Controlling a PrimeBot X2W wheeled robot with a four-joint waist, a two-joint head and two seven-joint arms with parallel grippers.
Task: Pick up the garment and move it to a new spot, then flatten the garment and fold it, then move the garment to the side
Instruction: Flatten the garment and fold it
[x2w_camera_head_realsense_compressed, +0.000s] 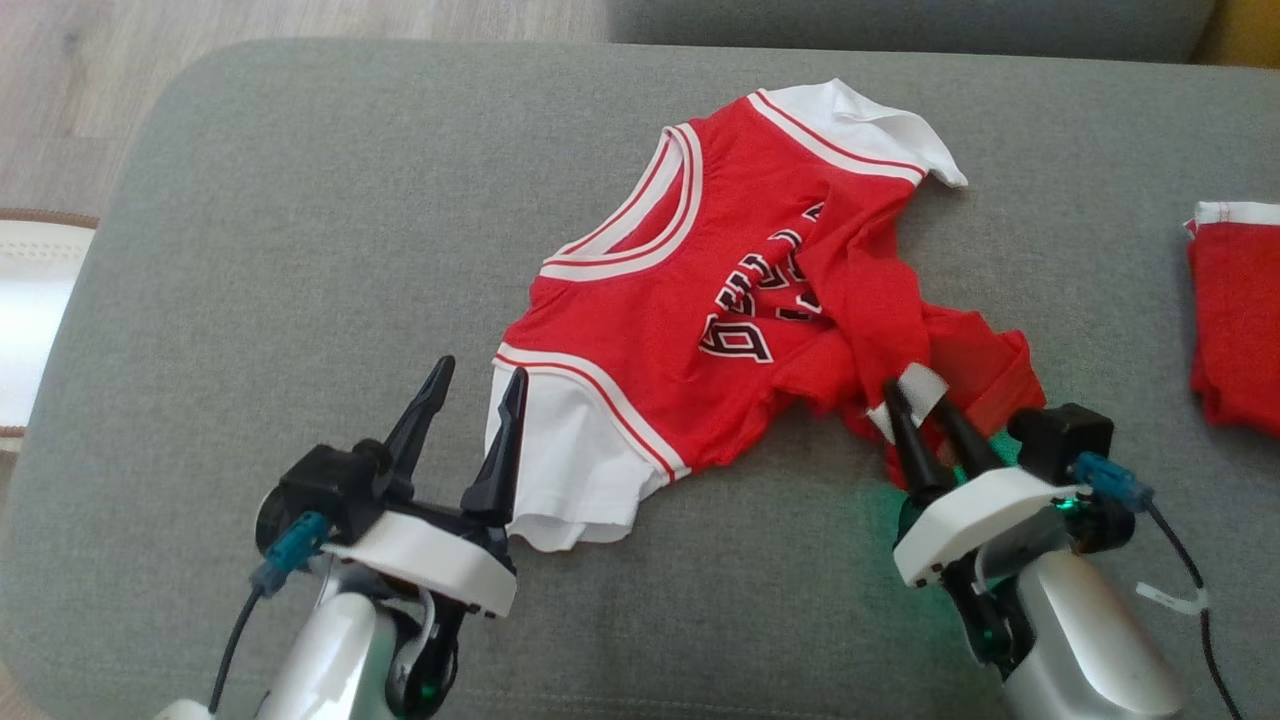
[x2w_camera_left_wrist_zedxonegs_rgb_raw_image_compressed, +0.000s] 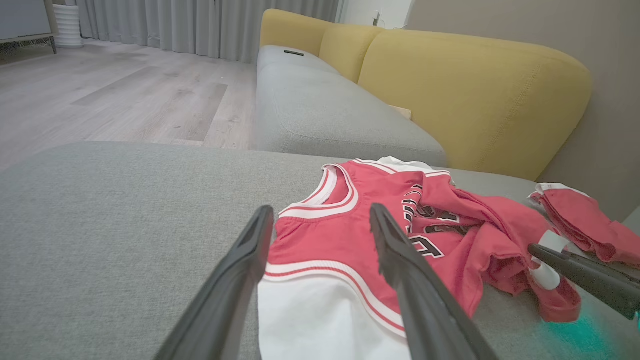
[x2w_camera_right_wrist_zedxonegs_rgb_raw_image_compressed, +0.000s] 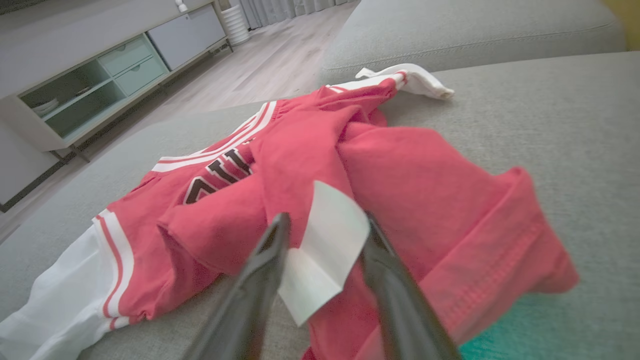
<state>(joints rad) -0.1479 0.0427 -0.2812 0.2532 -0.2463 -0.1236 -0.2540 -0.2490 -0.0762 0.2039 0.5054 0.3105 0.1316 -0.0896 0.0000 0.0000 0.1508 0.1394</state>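
Lower left of the head view: left gripper (x2w_camera_head_realsense_compressed: 476, 385), fingers wide apart at the white sleeve of the red-and-white basketball jersey (x2w_camera_head_realsense_compressed: 700, 300). Lower right: right gripper (x2w_camera_head_realsense_compressed: 920, 400), fingers narrowly apart, flanking a white fabric label (x2w_camera_head_realsense_compressed: 922, 383) on the bunched hem; whether it grips cannot be told. The jersey lies crumpled mid-frame on the grey upholstered cushion (x2w_camera_head_realsense_compressed: 300, 250).

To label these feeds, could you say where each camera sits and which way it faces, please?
Head: down onto red-and-white fabric jersey on grey sofa cushion; left end effector, right end effector show.
Left wrist: along its fingers toward the yellow backrest.
Right wrist: along its fingers at the white tag.
All share the jersey.
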